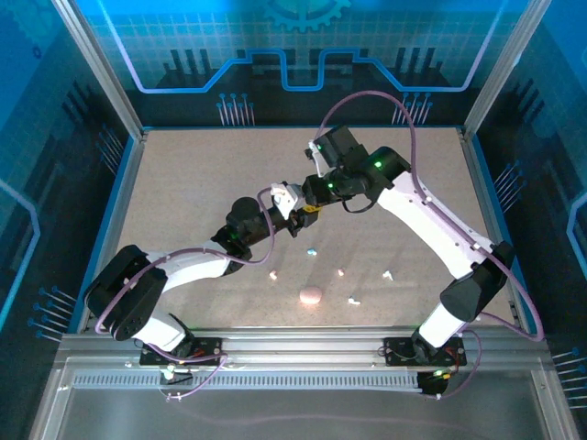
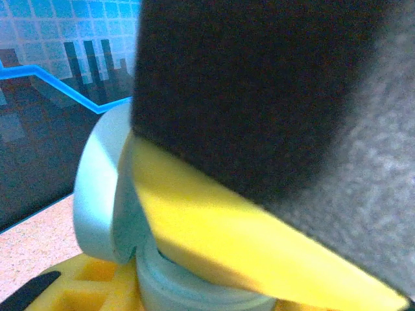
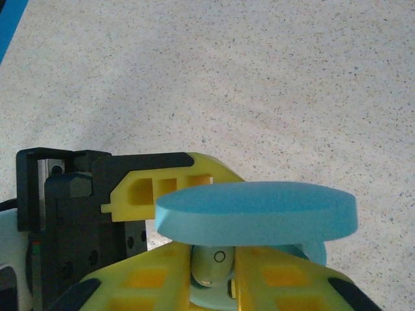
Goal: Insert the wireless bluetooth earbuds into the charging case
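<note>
On the left, the left gripper [image 1: 299,211] is reaching to the middle of the table [image 1: 183,183], its jaws clamping the light blue charging case [image 2: 97,194] with the lid [image 3: 256,214] swung open. Coming at it from one o'clock, the right gripper [image 1: 316,194] is pinching a pale earbud [image 3: 211,262] between closed jaws and presenting it just beside that lid, right at the mouth of the case. This looks like the seating step: the earbud is being lined up with its socket, though I can't tell whether it is bottoming out. The next move is calling for a short, straight push along the socket, then a gentle release while the left side braces the case. Down toward six o'clock the rest are lying loose on the table: a pink earbud [image 1: 273,274], a light blue earbud [image 1: 311,250], a pink case [image 1: 311,295], a second pink earbud [image 1: 340,271], a white earbud [image 1: 353,299] and, farthest right, another white earbud [image 1: 388,273].
</note>
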`<state>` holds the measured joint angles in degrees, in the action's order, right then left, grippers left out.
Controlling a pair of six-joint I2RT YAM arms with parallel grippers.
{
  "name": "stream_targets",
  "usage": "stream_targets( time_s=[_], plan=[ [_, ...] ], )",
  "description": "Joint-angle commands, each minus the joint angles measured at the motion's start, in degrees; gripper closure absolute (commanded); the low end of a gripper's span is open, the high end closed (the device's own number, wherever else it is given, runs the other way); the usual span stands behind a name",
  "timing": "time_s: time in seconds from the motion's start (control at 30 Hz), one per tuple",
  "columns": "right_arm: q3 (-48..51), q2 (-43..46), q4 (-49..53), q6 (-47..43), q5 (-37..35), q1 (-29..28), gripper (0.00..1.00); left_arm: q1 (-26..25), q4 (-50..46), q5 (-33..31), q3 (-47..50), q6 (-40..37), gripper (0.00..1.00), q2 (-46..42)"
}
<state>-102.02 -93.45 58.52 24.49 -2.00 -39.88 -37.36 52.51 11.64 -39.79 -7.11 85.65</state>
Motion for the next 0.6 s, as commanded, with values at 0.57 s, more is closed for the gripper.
stream_targets(
  time_s=[0.57],
  plan=[
    [-0.4,3.4,1.7,1.5,-3.0,-1.5,0.82,-1.3,5.8,-1.1,0.3,-2.0,0.65,-2.4]
  ],
)
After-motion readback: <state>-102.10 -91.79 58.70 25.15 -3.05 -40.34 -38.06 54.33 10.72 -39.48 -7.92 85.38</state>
